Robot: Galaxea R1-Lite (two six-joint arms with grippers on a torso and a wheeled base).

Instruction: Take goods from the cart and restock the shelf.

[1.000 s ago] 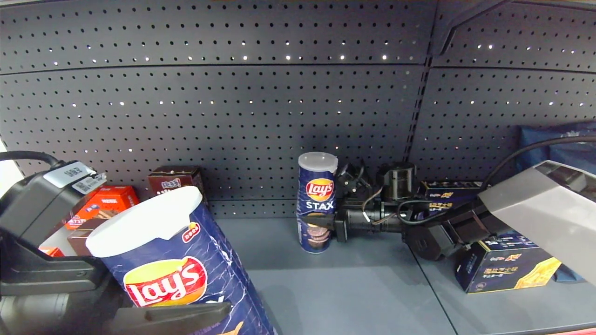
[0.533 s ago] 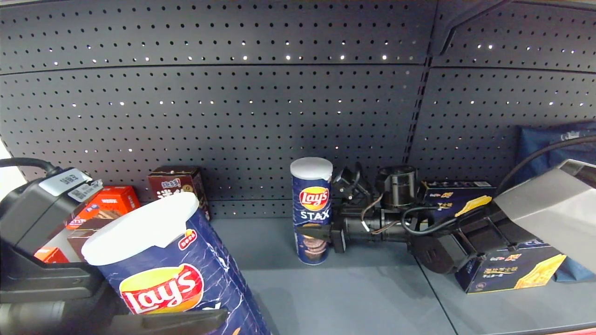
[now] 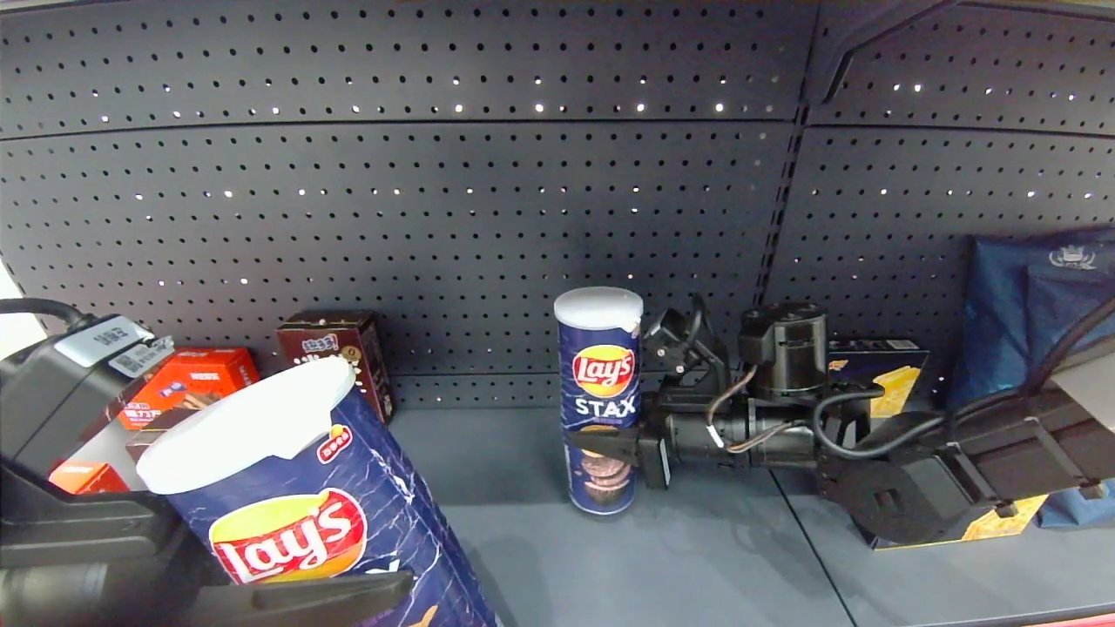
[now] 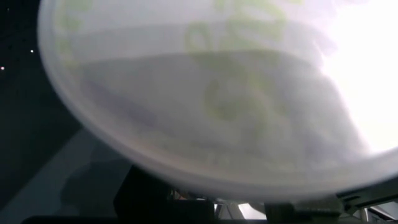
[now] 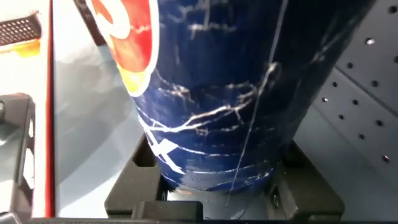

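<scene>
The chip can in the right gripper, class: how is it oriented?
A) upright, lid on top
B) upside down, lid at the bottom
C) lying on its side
A: in the head view the chip can stands upright, white lid on top, with the right gripper closed around its lower half.

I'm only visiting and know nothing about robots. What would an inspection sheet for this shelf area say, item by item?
Surface: grey shelf, flat, with a seam right of centre.
Job's things: upright chip can at mid-shelf; tilted chip can near the left front.
Clutter: red boxes, brown box, dark blue boxes, blue bag.
Grippers: right gripper shut on the upright chip can; left gripper shut on the tilted chip can.
Cables: black cable looped along the right arm.
Surroundings: perforated back panel.
</scene>
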